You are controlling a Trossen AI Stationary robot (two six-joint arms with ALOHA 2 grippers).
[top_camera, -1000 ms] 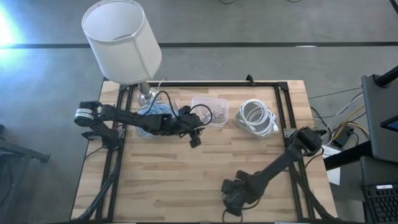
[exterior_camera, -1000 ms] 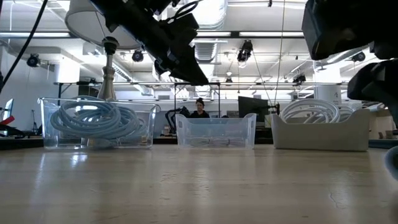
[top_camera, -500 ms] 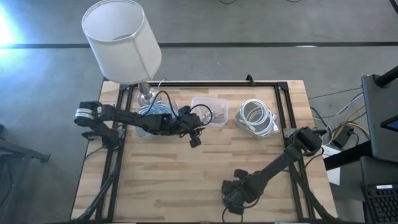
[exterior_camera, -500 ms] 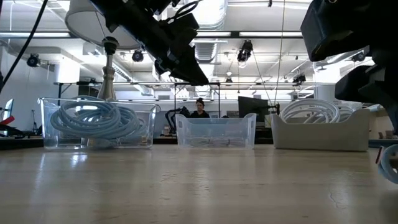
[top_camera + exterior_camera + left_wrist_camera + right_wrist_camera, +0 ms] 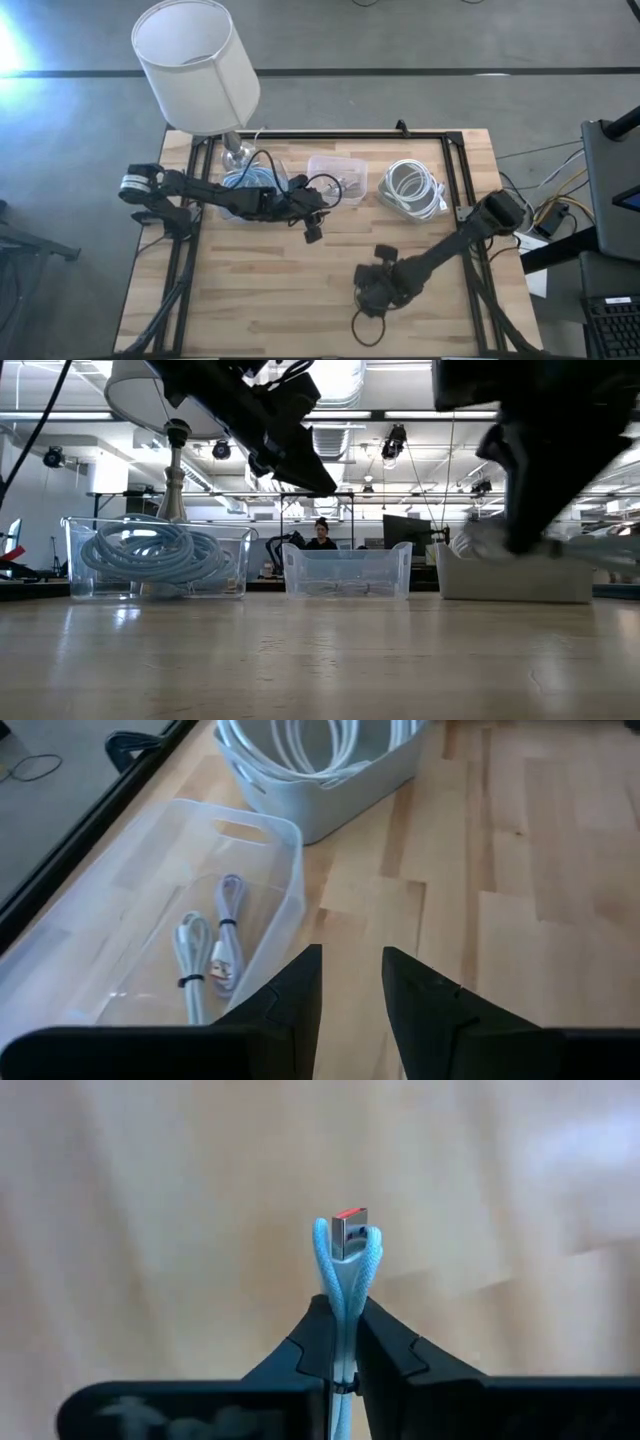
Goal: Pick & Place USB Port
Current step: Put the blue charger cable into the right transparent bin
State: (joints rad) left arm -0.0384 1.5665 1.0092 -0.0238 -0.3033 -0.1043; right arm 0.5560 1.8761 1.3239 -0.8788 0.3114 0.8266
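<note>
Hovering at ten o'clock of the table's centre, the left gripper (image 5: 313, 235) is keeping its fingers narrowly parted and empty beside the clear plastic bin (image 5: 150, 910), where two bundled cables are already lying. At five o'clock the right gripper (image 5: 342, 1342) is pinching the light-blue braided USB cable (image 5: 345, 1265), metal plug forward, so the pick looks made and the placing is remaining.

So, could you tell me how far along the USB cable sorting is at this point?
Done: two bundled cables already lie in the clear middle bin. In hand: the right gripper is shut on a light blue USB cable, lifted over the table's front. Left: carrying it to a bin and releasing it. The left gripper waits open beside the middle bin.
</note>
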